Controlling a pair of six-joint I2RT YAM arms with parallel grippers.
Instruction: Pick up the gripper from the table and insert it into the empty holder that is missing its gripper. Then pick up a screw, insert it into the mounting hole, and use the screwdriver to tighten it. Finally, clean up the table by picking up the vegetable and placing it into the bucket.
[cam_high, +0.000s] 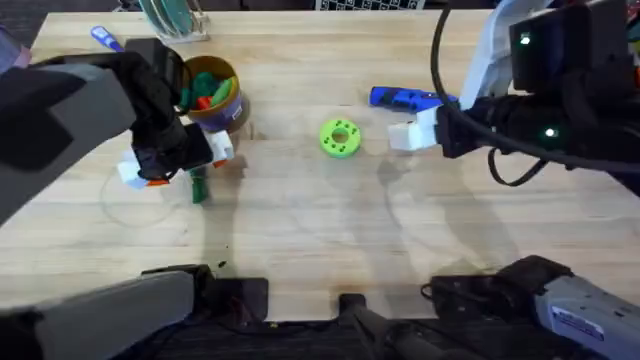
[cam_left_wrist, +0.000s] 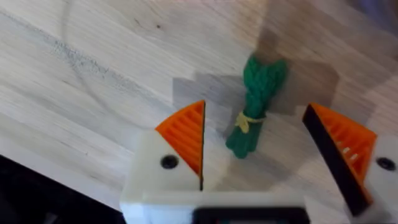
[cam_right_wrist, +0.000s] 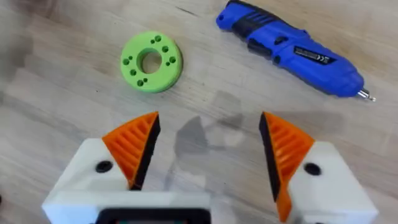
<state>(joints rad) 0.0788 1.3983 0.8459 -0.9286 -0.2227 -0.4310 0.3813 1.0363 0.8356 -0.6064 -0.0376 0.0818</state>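
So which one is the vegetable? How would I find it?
Look at the left side of the wooden table, just in front of the yellow-rimmed bucket. The vegetable lies flat there between the left gripper's open orange fingers. Unlike the round lime-green disc, it is a dark green leafy bundle with a yellow tie.

bucket (cam_high: 222, 98) partly hidden by left arm | screwdriver (cam_high: 405, 98) tip behind right claw (cam_high: 404, 135)

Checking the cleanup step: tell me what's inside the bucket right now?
The bucket holds green, red and orange toy pieces; its bottom is covered. The vegetable lies on the table between the open left gripper's fingers.
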